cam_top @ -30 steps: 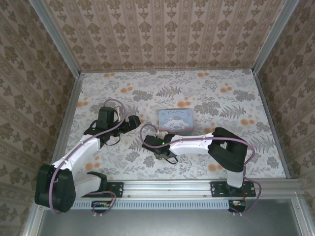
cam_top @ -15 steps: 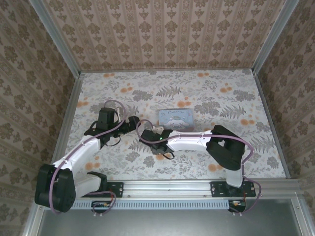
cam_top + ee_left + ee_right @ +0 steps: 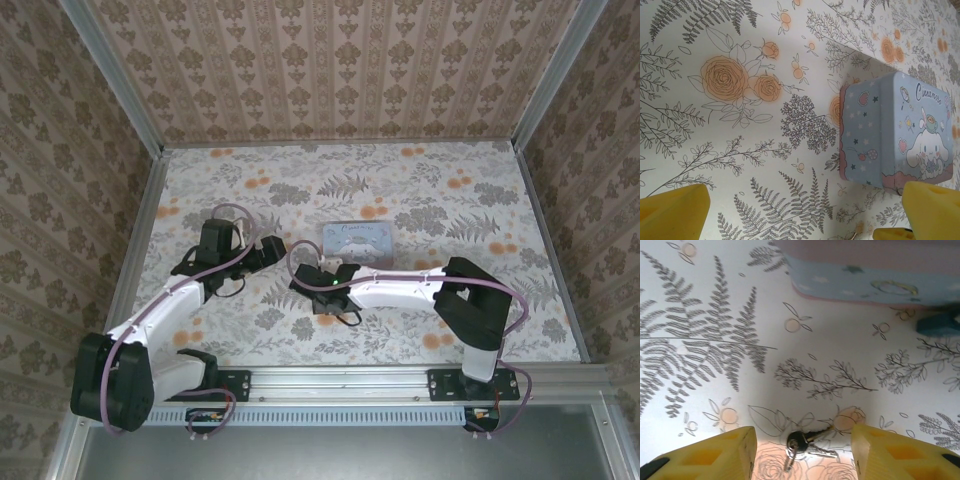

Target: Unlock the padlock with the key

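Padlock of dark metal, tiny, bluish-bodied (image 3: 939, 323): not yet met by any key, so task judged barely begun.

From above, left gripper (image 3: 272, 247) and right gripper (image 3: 325, 270) both low over the floral-print table (image 3: 450, 190), close to the pale-blue cartoon-printed rectangular tin (image 3: 357, 240).

From the left wrist, yellow fingertips (image 3: 673, 212) wide apart, holding nothing, tin ahead to the right.

From the right wrist, fingers spread either side of the small silver keys on a ring (image 3: 796, 445), flat on the table, not gripped. Padlock blurred at the right edge, just beside the tin, apart from the keys.

Left to do: closing on a key, lifting it, steadying the padlock, inserting, turning.
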You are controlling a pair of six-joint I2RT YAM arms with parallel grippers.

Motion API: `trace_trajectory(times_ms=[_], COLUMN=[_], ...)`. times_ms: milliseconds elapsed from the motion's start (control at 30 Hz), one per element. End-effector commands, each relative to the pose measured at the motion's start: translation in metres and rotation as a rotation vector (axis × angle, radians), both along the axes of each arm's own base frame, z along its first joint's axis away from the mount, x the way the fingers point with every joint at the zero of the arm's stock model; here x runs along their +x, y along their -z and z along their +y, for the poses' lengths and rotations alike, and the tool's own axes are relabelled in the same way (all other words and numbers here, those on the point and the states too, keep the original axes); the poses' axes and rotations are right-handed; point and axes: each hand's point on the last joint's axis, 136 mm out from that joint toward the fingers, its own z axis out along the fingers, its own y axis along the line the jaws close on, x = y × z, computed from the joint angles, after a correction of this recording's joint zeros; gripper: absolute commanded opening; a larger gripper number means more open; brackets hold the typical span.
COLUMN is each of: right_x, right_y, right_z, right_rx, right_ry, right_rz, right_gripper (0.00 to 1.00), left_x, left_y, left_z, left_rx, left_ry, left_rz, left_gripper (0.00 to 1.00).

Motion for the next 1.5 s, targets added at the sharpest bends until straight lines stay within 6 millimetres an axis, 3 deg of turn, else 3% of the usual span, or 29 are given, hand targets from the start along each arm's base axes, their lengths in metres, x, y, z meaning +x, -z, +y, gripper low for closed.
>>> trace_trajectory(times_ms=[0,833,1167,1467], right_x=[-0.007,-0.018,-0.018,-0.007], right_y=[0.003,0.035,0.036,0.033], right_z=[-0.015,0.011,0.016,0.022], right_rx=[-0.019,-0.036,-0.055,-0.145], right_ry=[0.047,0.004,-0.030,-0.191], right_rz=[0.016,0.076,0.071,0.053], right_gripper=[0.54,0.43,0.31,0.26], left_x=[0.000,0.002,0.001,-0.002], left_y=[0.004,0.009,0.010,0.011], left_z=[-0.001,-0.002,-0.003,-0.003], left_rx=[-0.014,-0.015,-0.019,-0.024], left_ry=[-0.001,0.002,0.002,0.003], left_rz=[0.014,0.024,0.027,0.031], left_gripper=[1.00,1.00,1.00,1.00])
